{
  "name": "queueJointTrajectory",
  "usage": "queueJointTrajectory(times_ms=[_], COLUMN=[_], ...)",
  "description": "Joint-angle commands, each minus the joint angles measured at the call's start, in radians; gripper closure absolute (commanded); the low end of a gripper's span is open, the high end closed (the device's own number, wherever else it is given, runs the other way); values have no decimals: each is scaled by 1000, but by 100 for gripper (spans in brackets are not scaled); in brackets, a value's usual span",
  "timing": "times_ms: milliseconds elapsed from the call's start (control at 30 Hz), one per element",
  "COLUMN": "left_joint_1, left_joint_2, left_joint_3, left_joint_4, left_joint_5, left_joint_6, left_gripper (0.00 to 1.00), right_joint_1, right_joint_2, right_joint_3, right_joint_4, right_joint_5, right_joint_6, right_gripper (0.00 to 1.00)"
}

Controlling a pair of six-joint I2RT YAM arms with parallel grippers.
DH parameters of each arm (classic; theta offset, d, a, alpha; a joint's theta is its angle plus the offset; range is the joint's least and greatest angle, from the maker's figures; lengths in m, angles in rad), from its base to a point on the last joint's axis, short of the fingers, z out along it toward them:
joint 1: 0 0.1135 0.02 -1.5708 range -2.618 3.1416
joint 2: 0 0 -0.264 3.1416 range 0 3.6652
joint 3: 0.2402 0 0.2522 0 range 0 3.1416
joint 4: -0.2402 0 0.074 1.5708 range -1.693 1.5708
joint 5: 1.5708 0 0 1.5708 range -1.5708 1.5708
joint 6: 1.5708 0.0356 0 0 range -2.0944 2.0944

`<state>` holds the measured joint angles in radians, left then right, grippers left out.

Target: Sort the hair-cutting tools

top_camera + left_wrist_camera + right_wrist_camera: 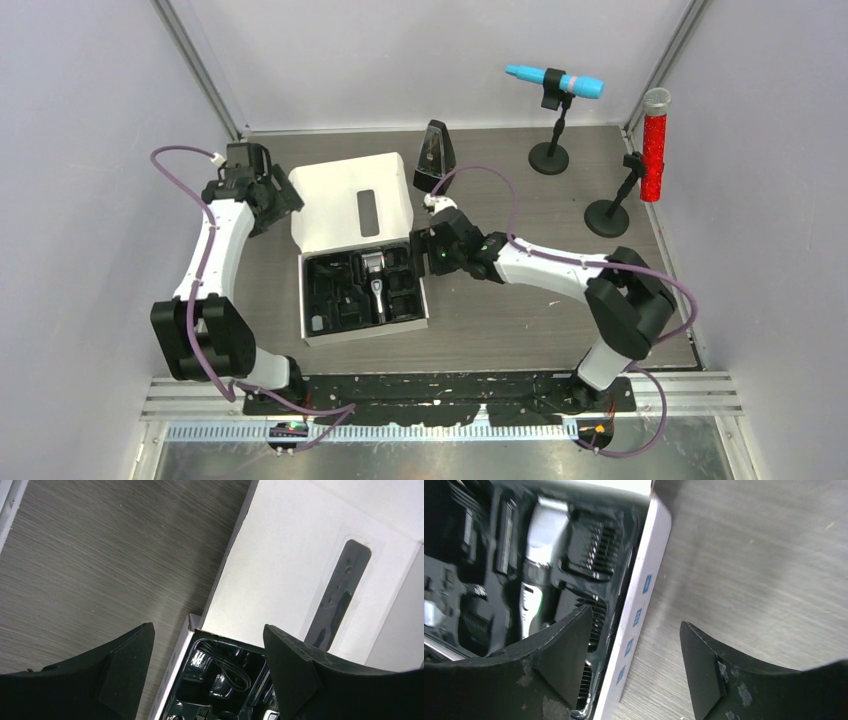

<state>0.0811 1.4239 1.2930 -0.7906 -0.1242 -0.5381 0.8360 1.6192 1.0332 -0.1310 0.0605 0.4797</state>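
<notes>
A white box [318,330] lies open mid-table, its lid [335,195] folded back. Its black tray holds the black-and-silver clipper [377,285], also in the right wrist view [536,545], beside black comb guards [591,545]. The coiled black cable [231,667] sits in the tray's back-left pocket. My left gripper [288,200] hovers open over the box's back-left corner [207,627], holding nothing. My right gripper [418,245] is open, its fingers straddling the box's right wall [635,616] without clamping it; one finger [569,650] hangs over the tray, the other [704,670] over the table.
A black pyramid metronome [433,157] stands just behind the box. A blue microphone [553,82] and a red microphone [654,145] on round black bases stand at the back right. Grey walls close in both sides and the back.
</notes>
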Motion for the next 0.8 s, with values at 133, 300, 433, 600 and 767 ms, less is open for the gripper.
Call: queueJointTrajectory(times_ms=[133,300,433,600,767], left_joint_1=[2,1,-13,-46,-65], left_joint_2=[14,32,36,39,48], left_joint_3=[6,8,7,5,5], left_joint_4=[-20,-28,-25,-20,-18], left_joint_5=[60,79,100,107,94], left_joint_6=[57,63,61,63,59], left_gripper=[17,18,21,22,23], right_joint_1=[16,-1,-19,-32,-40], right_joint_2=[119,117,76,28,-29], right_joint_3=[30,10,-43,-92,-119], right_joint_4=[-65,-117,-128,-153,-168], right_joint_5=[-69,41,98,150,154], right_joint_6=[0,10,25,29,25], right_gripper=[28,31,36,39,40])
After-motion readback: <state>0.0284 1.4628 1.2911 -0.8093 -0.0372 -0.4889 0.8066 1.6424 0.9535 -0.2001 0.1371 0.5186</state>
